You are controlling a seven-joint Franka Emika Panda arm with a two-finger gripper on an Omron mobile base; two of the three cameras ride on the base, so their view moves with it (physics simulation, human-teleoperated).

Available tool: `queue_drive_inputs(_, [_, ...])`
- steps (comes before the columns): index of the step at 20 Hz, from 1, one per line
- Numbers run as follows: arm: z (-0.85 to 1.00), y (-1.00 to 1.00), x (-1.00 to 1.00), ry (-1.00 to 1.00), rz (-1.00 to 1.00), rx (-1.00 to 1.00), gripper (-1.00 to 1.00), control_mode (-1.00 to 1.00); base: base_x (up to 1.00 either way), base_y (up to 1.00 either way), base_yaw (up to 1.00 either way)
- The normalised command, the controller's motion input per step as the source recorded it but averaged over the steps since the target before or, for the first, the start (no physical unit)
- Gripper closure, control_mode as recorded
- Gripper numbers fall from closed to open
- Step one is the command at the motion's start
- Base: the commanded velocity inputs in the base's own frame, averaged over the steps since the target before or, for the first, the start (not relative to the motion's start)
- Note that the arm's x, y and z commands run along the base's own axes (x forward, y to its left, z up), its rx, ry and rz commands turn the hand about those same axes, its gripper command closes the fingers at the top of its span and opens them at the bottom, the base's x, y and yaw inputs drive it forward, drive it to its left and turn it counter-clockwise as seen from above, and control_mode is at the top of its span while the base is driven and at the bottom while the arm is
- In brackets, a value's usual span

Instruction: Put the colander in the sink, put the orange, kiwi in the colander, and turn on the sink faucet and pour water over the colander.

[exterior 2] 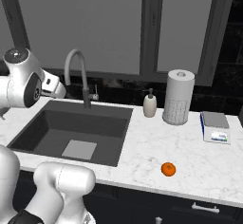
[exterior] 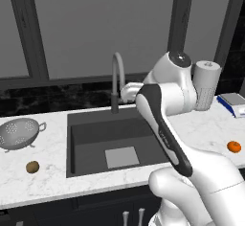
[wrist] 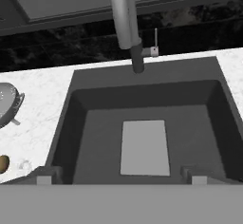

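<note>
The silver colander (exterior: 19, 133) stands on the white counter left of the sink (exterior: 76, 124), and its rim shows at the left edge of the hand view (wrist: 6, 105). In front of it lies the brown kiwi (exterior: 32, 166) (wrist: 2, 163). Far right of the basin, the orange (exterior: 234, 146) (exterior 2: 168, 169) rests on the counter. The grey gooseneck sink faucet (exterior: 116, 79) (exterior 2: 77, 69) (wrist: 126, 19) rises behind the sink (wrist: 80, 123), which holds nothing. My gripper (wrist: 118, 176) hangs over the sink (exterior 2: 109, 123), facing the faucet, open with nothing between its fingertips (wrist: 43, 176).
A paper towel roll (exterior 2: 178, 97) and a white soap dispenser (exterior 2: 150, 104) stand at the back right of the sink. A flat scale (exterior 2: 216, 126) lies further right. Dark windows and a black backsplash run behind the counter.
</note>
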Motion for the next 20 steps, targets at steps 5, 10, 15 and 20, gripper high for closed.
queue_drive_inputs(5, [0.00, 0.89, 0.00, 0.02, -0.01, 0.14, -1.00, -1.00, 0.00, 0.00, 0.00])
queue_drive_inputs(10, [-0.03, 1.00, 0.02, 0.07, -0.01, 0.03, -1.00, -1.00, 0.00, 0.00, 0.00])
queue_drive_inputs(15, [-0.23, 0.99, 0.20, 0.01, -0.04, 0.00, -1.00, -1.00, 0.00, 0.00, 0.00])
queue_drive_inputs(20, [-0.45, 0.77, 0.52, 0.13, -0.02, 0.00, -1.00, -1.00, 0.00, 0.00, 0.00])
